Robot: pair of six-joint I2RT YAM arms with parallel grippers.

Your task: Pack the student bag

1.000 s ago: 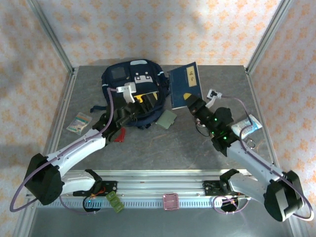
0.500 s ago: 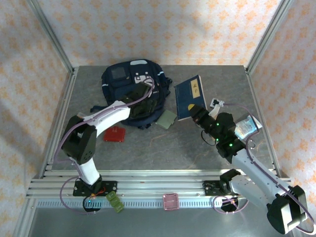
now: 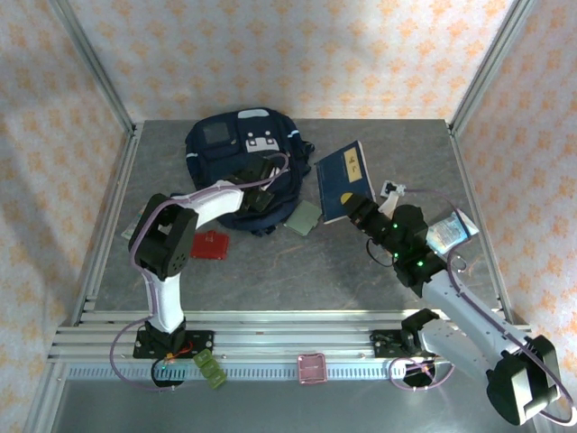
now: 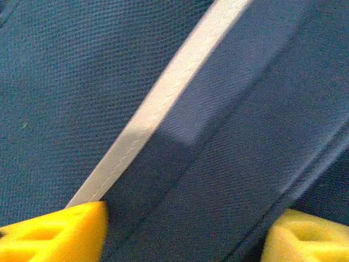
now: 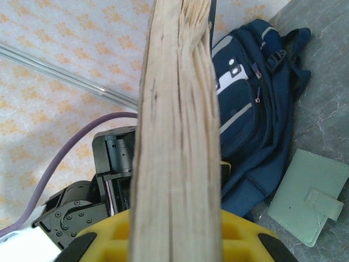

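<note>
Bag location: large navy-blue fabric student bag (image 3: 236,161) with light grey stripes and white-grey pocket patches, lying flat at the far left-centre of the grey table (image 3: 270,271), dark straps trailing toward the near side.
Left gripper: left gripper (image 3: 259,183) down on the bag's near half; yellow foam pads (image 4: 54,232) spread well apart, navy weave and a grey stripe close in front of them, nothing visibly pinched.
Right gripper: right gripper (image 3: 361,203) pressed together on the near edge of a thin blue-covered book (image 3: 344,173), held tilted over the table just right of the bag; cream page edges (image 5: 177,109) standing upright between the yellow pads in the wrist view.
Nearby: pale green snap wallet (image 3: 305,216) just beside the bag's near right corner; flat red item (image 3: 214,244) near its near left side.
Handling, judged: soft and floppy, likely to sag, fold and slide on the smooth table rather than hold an opening; light while unfilled; woven cloth grippy enough for foam pads; not fragile.
Where to take hold, judged: a fold of fabric at the opening's lip or beside a stripe seam, lifted to keep the mouth agape; straps too loose for control.
Risk, judged: mouth collapsing shut as the book arrives; book corner snagging on the rim.
</note>
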